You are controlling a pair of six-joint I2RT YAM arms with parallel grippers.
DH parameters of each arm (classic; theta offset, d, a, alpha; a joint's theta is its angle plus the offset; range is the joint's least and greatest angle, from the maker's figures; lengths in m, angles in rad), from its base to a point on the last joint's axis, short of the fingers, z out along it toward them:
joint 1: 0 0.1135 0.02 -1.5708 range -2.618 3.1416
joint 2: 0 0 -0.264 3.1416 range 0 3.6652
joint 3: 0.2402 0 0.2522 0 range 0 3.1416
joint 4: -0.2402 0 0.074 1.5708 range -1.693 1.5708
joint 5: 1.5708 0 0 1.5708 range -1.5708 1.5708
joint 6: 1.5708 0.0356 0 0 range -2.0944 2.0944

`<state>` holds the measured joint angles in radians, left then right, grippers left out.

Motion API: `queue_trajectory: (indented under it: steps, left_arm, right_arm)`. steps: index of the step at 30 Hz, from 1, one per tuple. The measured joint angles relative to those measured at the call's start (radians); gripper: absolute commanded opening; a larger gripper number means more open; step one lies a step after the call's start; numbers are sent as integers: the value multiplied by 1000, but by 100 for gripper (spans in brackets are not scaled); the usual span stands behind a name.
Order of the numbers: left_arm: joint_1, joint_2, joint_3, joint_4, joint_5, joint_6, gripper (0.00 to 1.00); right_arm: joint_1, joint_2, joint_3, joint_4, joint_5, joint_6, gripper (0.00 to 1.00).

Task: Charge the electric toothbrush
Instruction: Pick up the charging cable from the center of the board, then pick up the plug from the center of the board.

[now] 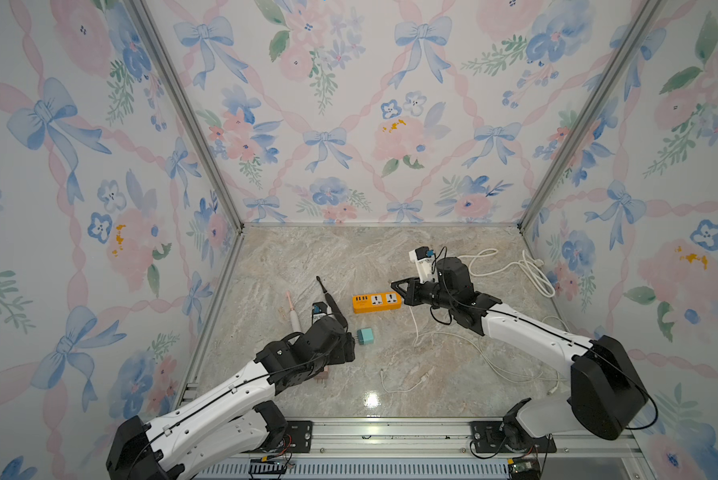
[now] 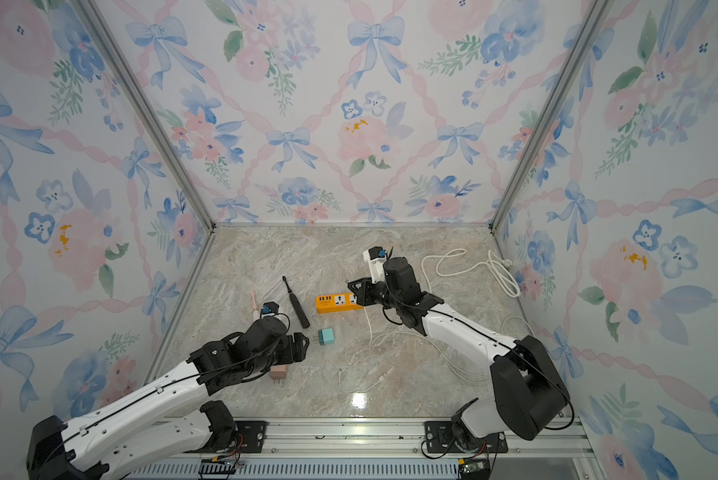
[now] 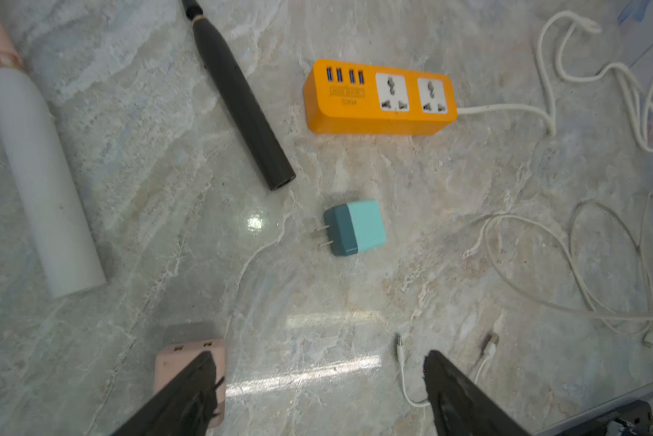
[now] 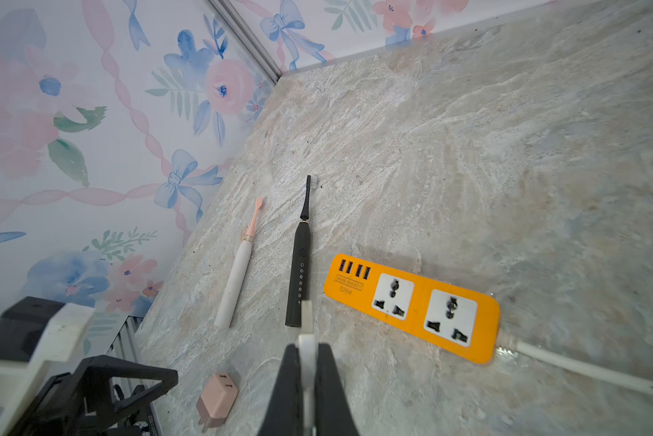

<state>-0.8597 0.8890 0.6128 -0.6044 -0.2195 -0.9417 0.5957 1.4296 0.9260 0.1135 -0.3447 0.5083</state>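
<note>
- black toothbrush (image 4: 297,279) lies on the marble (image 4: 468,151), just left of the orange power strip (image 4: 412,305); you see the white toothbrush (image 4: 238,279) further left.
- right gripper (image 4: 307,351): jaws clamped on a white cable plug (image 4: 306,313).
- left gripper (image 3: 319,355): jaws apart.

Floral wallpaper (image 1: 349,83) everywhere: blue bows, pink ribbons and flowers on all three walls. Silver metal posts (image 1: 190,114) run up both back corners. The base is a glossy marble-look tabletop (image 1: 307,257), with a bright glare spot near the front edge, just behind the metal rail (image 1: 390,434).
</note>
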Motion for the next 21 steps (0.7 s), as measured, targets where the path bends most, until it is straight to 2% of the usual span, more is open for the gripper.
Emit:
queue_trajectory:
  steps: [5, 12, 17, 21]
  left_arm:
    - [-39, -4, -113, -81, -19, -114, 89]
    - [-1, 85, -103, -96, -103, -156, 85]
    - [22, 174, -91, -88, -156, -159, 72]
    - [23, 226, -86, -64, -156, -130, 62]
  right_arm:
    - [-7, -39, -9, -69, -37, 1, 2]
    - [-7, -39, -21, -103, -61, 8, 2]
    - [-7, -55, -33, -104, -68, 15, 2]
    - [-7, -63, -34, -103, -68, 18, 2]
